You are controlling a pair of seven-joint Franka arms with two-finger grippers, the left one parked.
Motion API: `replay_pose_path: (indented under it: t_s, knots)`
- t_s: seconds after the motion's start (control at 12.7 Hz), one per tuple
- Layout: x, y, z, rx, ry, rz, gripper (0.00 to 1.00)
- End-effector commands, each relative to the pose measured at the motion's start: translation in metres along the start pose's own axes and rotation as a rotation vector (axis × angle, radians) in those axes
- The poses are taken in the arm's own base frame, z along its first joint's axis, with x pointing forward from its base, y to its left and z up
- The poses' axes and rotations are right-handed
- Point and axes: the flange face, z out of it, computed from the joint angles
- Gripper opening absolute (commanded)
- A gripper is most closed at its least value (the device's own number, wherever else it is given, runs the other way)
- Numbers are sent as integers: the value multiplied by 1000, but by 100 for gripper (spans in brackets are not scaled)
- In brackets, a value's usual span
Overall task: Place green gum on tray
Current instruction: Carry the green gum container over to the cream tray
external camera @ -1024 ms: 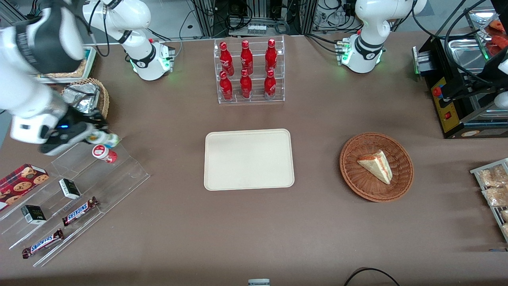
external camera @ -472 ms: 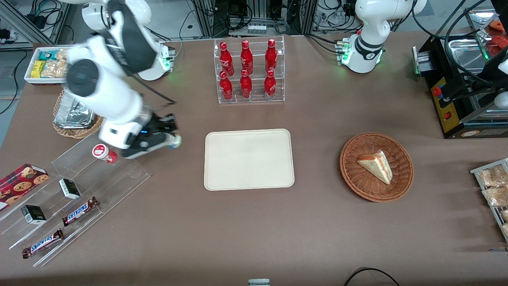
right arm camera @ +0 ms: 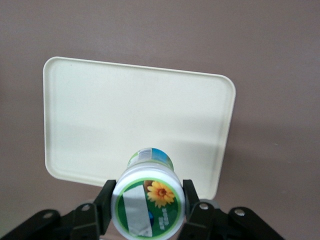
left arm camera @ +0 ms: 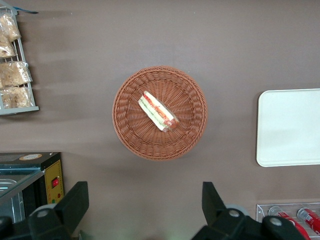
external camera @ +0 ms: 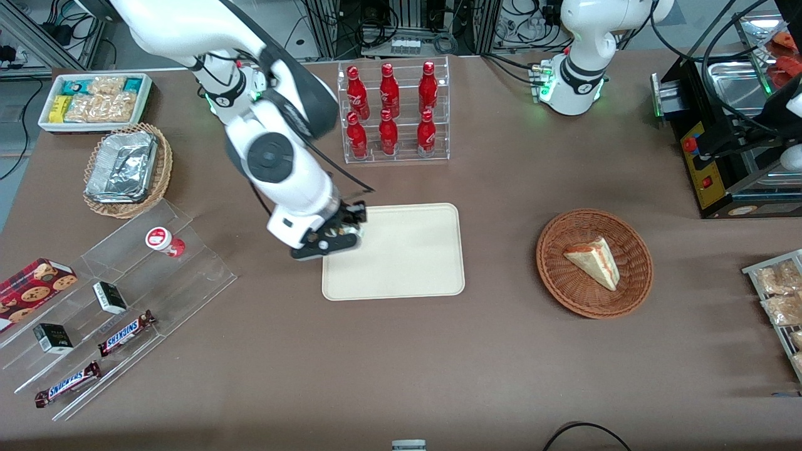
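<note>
My right gripper (external camera: pixel 341 235) is shut on the green gum (right arm camera: pixel 148 205), a small white bottle whose green-and-white lid carries a yellow flower. Its black fingers (right arm camera: pixel 106 200) press on both sides of the lid. The gripper hangs over the edge of the cream-beige tray (external camera: pixel 407 257) that lies in the middle of the table. In the front view the hand hides most of the gum. The tray (right arm camera: pixel 135 110) lies bare under the bottle in the right wrist view. The tray's edge (left arm camera: pixel 290 125) also shows in the left wrist view.
A red-lidded bottle (external camera: pixel 161 240) stands on a clear stepped stand (external camera: pixel 200 275) with candy bars and small boxes. A clear rack of red bottles (external camera: pixel 391 113) stands farther from the camera than the tray. A wicker basket (external camera: pixel 636 282) holds a sandwich.
The right arm has swung from the clear stand across the table to the tray's edge, carrying the green gum. The red-lidded bottle has stayed on the stand.
</note>
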Motion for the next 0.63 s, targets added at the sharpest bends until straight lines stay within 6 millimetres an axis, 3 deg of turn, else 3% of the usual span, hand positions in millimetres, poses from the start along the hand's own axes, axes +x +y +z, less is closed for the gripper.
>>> replay_pose_path:
  t_s: [0.0,0.24,0.55]
  knots:
    - [6,-37,49,-26,35,73,0]
    - [-1,-61,111,-77,48,62,0]
    - [-5,-69,142,-114,60,51,0]
